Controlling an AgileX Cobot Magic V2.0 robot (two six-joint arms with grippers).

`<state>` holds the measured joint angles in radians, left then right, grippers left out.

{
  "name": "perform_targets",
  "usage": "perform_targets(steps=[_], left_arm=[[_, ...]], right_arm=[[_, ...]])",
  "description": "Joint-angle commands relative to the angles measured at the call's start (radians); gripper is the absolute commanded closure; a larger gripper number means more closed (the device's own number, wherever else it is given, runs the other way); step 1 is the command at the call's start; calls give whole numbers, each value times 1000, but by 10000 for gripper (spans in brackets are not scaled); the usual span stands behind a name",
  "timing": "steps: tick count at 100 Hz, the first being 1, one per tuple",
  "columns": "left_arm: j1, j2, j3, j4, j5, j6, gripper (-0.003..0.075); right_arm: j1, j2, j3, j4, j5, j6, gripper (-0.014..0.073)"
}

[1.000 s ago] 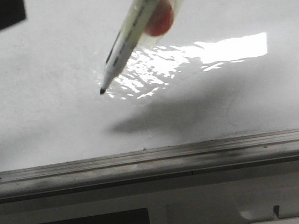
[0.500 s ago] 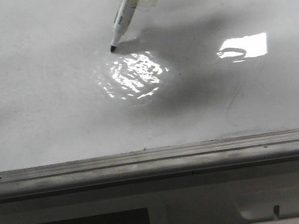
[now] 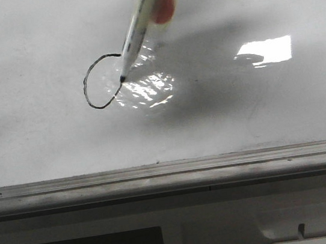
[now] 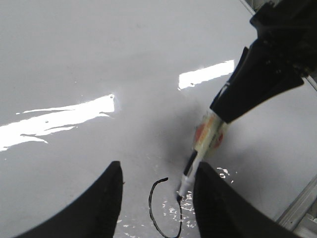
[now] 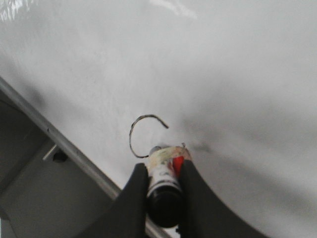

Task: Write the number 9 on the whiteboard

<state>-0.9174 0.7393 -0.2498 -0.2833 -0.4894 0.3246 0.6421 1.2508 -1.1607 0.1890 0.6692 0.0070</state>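
Note:
The glossy whiteboard [image 3: 31, 49] fills the front view, edged by a grey rail [image 3: 170, 175]. A thin black curve, the loop of the number 9 [image 3: 87, 90], is drawn on it, open at its right side. A white marker [image 3: 138, 31] stands slanted with its black tip touching the board at the loop's right. My right gripper [image 5: 162, 171] is shut on the marker [image 5: 166, 171]. The loop also shows in the right wrist view [image 5: 132, 134] and the left wrist view [image 4: 152, 208]. My left gripper [image 4: 156, 198] is open and empty, hovering above the loop.
Bright glare patches lie on the board [image 3: 265, 51]. The right arm's black body [image 4: 277, 59] hangs over the board beside the left gripper. Below the rail there is grey robot bodywork [image 3: 226, 228].
The marker tip has drawn a curve leftward, down and back right, forming most of an oval loop. One second ago the marker was lifted above the bare board.

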Motion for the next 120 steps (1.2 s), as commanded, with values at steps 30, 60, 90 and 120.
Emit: perform_targets(steps=[30, 60, 90, 120], left_arm=[[2, 0, -24, 2, -57, 0, 406], [2, 0, -24, 5, -45, 0, 405], [-112, 88, -24, 106, 78, -2, 405], [-193, 233, -26, 89, -71, -4, 405]], right_arm=[[-30, -15, 24, 30, 13, -7, 670], [10, -70, 132, 119, -44, -15, 670], [176, -111, 116, 148, -65, -15, 670], [214, -111, 116, 148, -97, -15, 670]])
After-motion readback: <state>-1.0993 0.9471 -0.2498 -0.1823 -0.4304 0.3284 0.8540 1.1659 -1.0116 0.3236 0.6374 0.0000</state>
